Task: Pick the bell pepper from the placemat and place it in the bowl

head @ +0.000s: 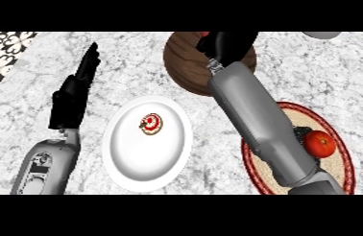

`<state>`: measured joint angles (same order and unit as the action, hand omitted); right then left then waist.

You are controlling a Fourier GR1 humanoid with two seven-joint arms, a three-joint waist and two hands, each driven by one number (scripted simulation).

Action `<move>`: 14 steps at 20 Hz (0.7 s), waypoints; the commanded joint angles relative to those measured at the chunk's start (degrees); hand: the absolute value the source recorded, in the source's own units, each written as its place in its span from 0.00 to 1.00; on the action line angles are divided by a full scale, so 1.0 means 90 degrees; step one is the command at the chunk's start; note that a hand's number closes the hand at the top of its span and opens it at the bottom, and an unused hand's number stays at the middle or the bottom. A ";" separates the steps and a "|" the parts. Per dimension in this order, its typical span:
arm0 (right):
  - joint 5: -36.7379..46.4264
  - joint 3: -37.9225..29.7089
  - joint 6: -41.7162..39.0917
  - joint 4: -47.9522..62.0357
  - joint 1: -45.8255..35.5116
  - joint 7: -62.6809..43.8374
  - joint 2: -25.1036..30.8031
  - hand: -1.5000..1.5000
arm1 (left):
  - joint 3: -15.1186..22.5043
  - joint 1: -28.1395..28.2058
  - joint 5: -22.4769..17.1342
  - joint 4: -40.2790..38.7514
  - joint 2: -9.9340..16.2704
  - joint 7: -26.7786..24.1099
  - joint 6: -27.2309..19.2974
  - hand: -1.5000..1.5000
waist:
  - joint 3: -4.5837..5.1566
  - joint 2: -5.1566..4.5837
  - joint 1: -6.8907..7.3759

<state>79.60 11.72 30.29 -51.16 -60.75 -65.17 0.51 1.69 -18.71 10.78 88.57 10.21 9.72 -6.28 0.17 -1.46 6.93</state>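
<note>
With our right hand (225, 43) curled on something red over the bowl (186, 62), fingers mostly hidden, opening off-centre could spill the pepper beside the bowl.

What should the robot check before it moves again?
1. Right hand above the wooden bowl: ok.
2. Pepper in that hand: cannot tell; only a red sliver shows beside it.
3. Room inside the bowl: cannot tell; the arm hides much of it.
4. Left hand open, resting away from the bowl: ok.
5. Placemat emptied of the pepper: cannot tell; a red round thing lies there.
</note>
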 commanded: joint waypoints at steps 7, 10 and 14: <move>0.0945 -0.0606 0.0796 0.2080 -0.0258 -0.1305 -0.0054 1.00 | -0.0271 0.0109 -0.0119 -0.0023 0.0131 -0.0128 0.0022 0.50 | -0.0012 -0.0003 -0.0266; 0.1009 -0.0889 0.1327 0.2343 0.0036 -0.1211 -0.0053 1.00 | -0.0288 0.0393 -0.0197 0.0289 0.0182 -0.0103 0.0095 0.50 | -0.0020 0.0019 -0.0251; 0.0154 -0.1797 0.1866 0.2246 0.0148 -0.0370 -0.0053 0.00 | -0.0291 0.0191 -0.0048 0.0124 0.0110 0.0007 -0.0086 0.50 | -0.0033 -0.0008 -0.0373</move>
<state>84.95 0.83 39.79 -32.16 -59.90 -62.88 0.55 -0.48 -17.33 10.17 89.71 11.18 9.86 -6.56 -0.06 -1.54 4.26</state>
